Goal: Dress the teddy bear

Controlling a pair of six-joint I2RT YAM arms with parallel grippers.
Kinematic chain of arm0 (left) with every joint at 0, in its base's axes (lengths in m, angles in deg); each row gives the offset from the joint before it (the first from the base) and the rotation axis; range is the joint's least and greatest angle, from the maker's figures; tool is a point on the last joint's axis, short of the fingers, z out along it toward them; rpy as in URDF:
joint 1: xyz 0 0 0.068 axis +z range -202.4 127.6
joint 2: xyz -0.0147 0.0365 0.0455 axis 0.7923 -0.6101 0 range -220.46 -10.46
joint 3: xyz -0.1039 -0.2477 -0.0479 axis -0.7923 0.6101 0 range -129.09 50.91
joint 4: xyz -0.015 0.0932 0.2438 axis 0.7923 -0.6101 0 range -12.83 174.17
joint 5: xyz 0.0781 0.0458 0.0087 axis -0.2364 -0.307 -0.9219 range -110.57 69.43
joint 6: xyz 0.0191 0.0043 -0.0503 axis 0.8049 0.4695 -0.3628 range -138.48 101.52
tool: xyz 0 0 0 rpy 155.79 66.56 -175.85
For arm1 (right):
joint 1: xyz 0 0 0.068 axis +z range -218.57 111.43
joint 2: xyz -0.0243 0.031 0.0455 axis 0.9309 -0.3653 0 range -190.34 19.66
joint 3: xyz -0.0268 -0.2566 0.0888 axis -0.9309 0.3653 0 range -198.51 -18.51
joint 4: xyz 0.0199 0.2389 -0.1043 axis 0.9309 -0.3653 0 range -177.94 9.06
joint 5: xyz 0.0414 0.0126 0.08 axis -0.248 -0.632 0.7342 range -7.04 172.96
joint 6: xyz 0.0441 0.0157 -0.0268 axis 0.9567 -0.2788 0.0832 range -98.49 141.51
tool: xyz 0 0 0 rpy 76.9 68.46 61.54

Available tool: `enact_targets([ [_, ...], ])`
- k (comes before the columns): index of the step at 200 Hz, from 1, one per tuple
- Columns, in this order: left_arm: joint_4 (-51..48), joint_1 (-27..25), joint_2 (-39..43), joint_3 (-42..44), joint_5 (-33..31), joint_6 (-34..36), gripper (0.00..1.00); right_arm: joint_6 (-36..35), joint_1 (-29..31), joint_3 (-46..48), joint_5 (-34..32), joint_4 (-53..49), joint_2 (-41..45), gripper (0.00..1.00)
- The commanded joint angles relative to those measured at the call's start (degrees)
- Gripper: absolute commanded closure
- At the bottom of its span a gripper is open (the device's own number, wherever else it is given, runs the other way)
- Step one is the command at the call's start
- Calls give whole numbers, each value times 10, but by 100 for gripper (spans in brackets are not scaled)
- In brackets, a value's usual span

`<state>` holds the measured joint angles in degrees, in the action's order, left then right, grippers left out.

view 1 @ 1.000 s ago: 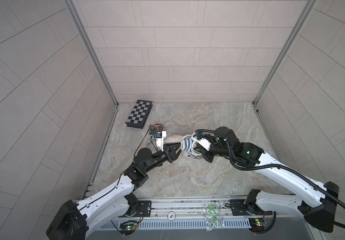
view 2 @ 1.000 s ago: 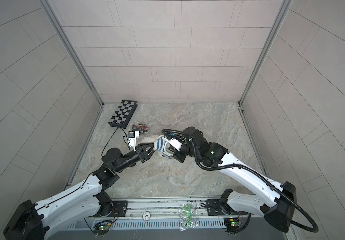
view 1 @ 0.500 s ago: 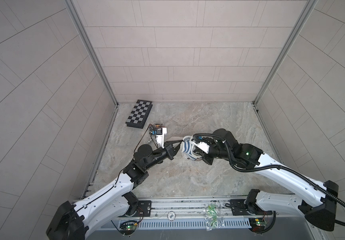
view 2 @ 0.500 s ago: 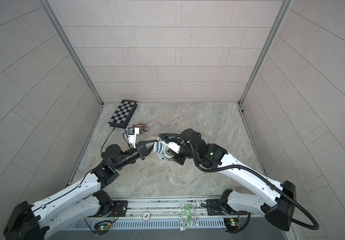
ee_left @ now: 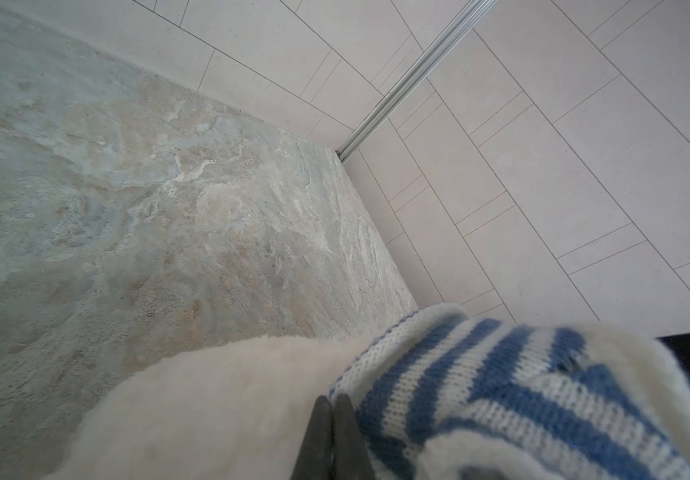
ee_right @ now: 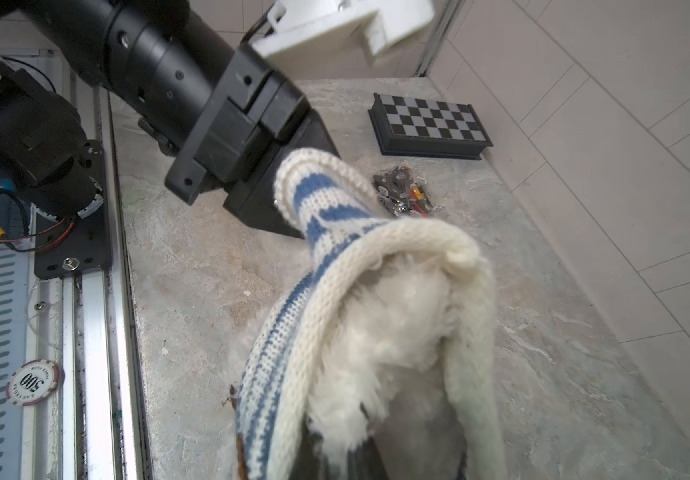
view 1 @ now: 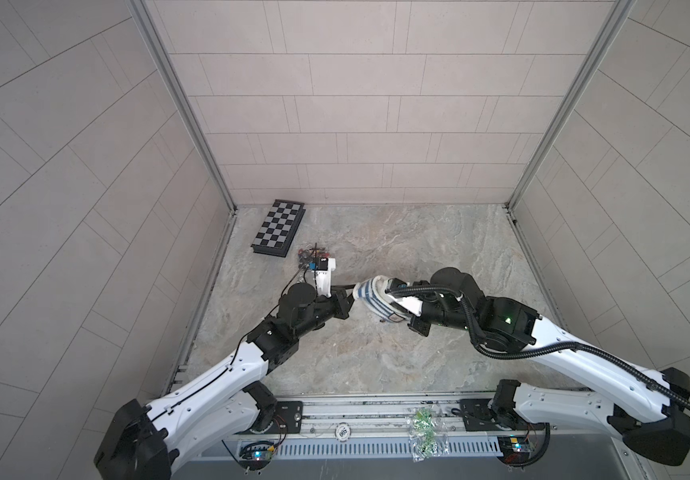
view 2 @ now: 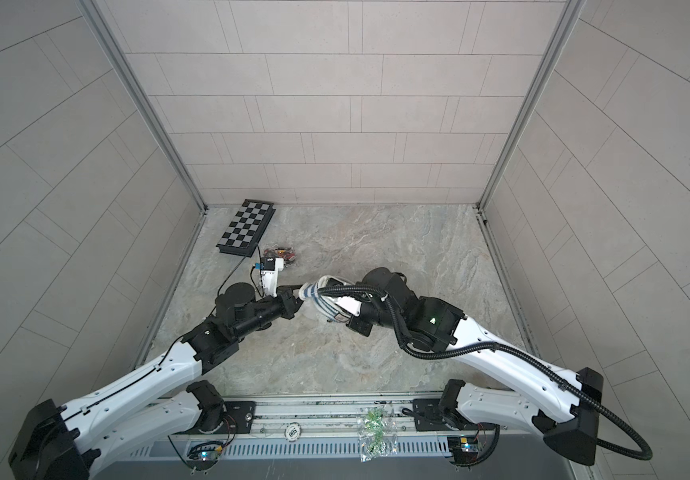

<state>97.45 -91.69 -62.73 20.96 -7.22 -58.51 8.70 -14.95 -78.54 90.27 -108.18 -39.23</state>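
Note:
The teddy bear (ee_right: 384, 332) is a white fluffy bundle inside a blue-and-white striped shirt (view 1: 370, 297), held above the stone floor between both arms. In both top views the shirt covers nearly all of it. My right gripper (ee_right: 343, 449) reaches into the shirt's open end and is shut on the bear's fur. My left gripper (ee_left: 332, 405) is shut, its tips meeting on the white rim of the shirt's sleeve (ee_right: 314, 183), which stretches toward it. White fur (ee_left: 210, 395) lies beside those tips.
A folded chessboard (view 1: 278, 228) lies at the back left by the wall, with a small bag of dark pieces (view 1: 312, 255) in front of it. A poker chip (view 1: 341, 432) and a bag of green bits (view 1: 422, 432) rest on the front rail. Tiled walls enclose three sides.
My left gripper came in to the sleeve and went from open to shut. The right arm kept the bear and shirt at about the same spot between the arms.

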Motion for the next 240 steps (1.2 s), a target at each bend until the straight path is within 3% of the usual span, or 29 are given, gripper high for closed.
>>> enact_targets([
  [1, -51, 3, 7, 24, -20, 31, 100, 19, 2, 1, -39, 50, 19, 100],
  [48, -46, 2, 27, 30, 23, 65, 100, 70, 2, -20, -56, 49, -7, 100],
  [90, -29, -7, 111, 25, 11, 86, 77, 141, -14, -43, -87, 42, -29, 100],
  [114, -36, -8, 149, 38, -19, 94, 63, 214, -53, -42, -55, 44, -37, 100],
  [149, 14, -43, 162, 84, -43, 80, 52, 335, -63, -46, -40, 65, -60, 100],
  [193, 173, -155, 85, 115, -115, 50, 53, 445, -63, -17, -64, 159, -75, 100],
  [240, 313, -184, -12, 112, -162, 18, 58, 481, -46, -8, -85, 192, -82, 100],
])
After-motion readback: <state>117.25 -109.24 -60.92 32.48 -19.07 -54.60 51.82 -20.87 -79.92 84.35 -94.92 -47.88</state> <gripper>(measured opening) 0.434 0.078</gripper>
